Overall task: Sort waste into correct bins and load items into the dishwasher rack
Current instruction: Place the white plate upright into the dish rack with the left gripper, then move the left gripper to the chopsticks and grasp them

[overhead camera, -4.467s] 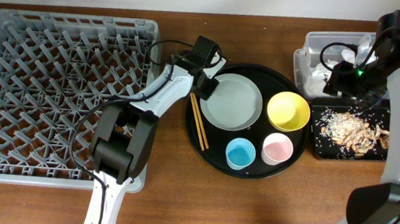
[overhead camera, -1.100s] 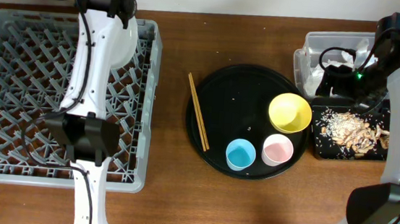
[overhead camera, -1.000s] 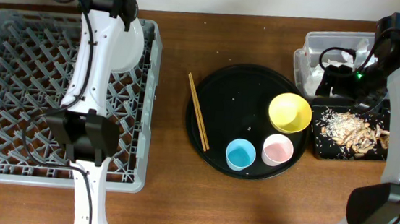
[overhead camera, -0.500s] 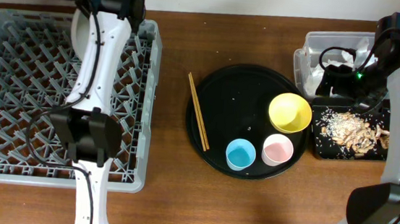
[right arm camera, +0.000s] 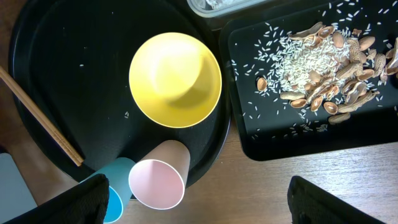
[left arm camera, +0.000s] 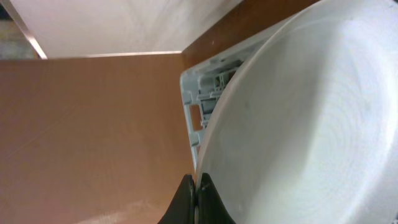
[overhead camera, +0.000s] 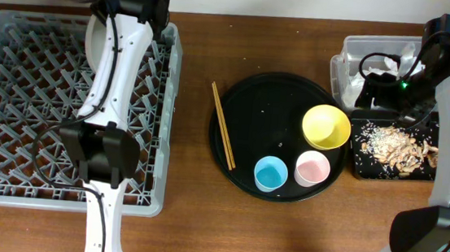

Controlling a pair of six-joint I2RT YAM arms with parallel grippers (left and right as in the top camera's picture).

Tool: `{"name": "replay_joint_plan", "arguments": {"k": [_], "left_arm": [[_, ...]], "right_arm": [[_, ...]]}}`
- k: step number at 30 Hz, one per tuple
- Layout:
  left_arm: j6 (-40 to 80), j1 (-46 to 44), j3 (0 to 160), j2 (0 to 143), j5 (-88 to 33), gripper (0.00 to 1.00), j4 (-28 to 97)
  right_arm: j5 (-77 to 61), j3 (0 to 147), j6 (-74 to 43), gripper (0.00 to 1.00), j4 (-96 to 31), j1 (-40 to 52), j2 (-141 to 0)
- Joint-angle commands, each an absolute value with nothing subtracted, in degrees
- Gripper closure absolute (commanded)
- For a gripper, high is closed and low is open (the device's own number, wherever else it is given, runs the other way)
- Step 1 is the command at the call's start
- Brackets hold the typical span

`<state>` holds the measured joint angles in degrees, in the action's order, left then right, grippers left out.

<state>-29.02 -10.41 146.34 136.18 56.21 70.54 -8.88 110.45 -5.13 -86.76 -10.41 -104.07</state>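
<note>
At the far right corner of the large grey plastic dishwasher rack [overhead camera: 16, 83]: pale round plate [left arm camera: 298, 124] held on edge.
Left gripper [left arm camera: 195, 184] jaws pinch nearly shut on its rim; the plate hangs upright below them, smooth and clean, with the rack wall just beyond. Right gripper [right arm camera: 199, 202] hangs wide open, empty, well apart.

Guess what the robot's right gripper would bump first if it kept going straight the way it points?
The right gripper would probably hit the bare wooden table first, between the pink cup and the black scrap tray; depth is unclear.
</note>
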Motion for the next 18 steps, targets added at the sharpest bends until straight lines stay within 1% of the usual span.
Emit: {"name": "replay_joint_plan", "arguments": {"k": [1, 6, 7, 8, 10, 11, 15, 18], "left_arm": [[-20.5, -9.9, 146.2, 134.6, 57.3, 1.0, 73.8], [-18.7, -9.4, 146.2, 134.6, 50.8, 0.99, 76.4], [-18.7, -9.2, 146.2, 134.6, 48.8, 0.91, 76.4], [-18.7, -9.1, 146.2, 134.6, 47.2, 0.75, 76.4], [-18.7, -8.6, 146.2, 134.6, 46.0, 0.48, 76.4], [-18.7, -8.4, 146.2, 134.6, 46.1, 0.01, 76.3], [-18.1, -8.4, 148.1, 134.4, 46.3, 0.01, 75.6], [-11.5, -8.5, 151.7, 131.8, 45.9, 0.01, 76.2]], "right_arm": [[-8.3, 110.1, -4.7, 0.07, -86.7, -10.5, -103.5], [-6.8, 110.1, -4.7, 0.07, -86.8, -10.5, -103.5], [-6.8, 110.1, -4.7, 0.07, -86.8, -10.5, -103.5], [-6.8, 110.1, -4.7, 0.07, -86.8, -10.5, -103.5], [-6.8, 110.1, -4.7, 0.07, -86.8, -10.5, -103.5], [-6.8, 110.1, -4.7, 0.07, -86.8, -10.5, -103.5], [-6.9, 110.1, -4.7, 0.07, -86.8, -10.5, -103.5], [-6.8, 110.1, -4.7, 0.07, -86.7, -10.5, -103.5]]}}
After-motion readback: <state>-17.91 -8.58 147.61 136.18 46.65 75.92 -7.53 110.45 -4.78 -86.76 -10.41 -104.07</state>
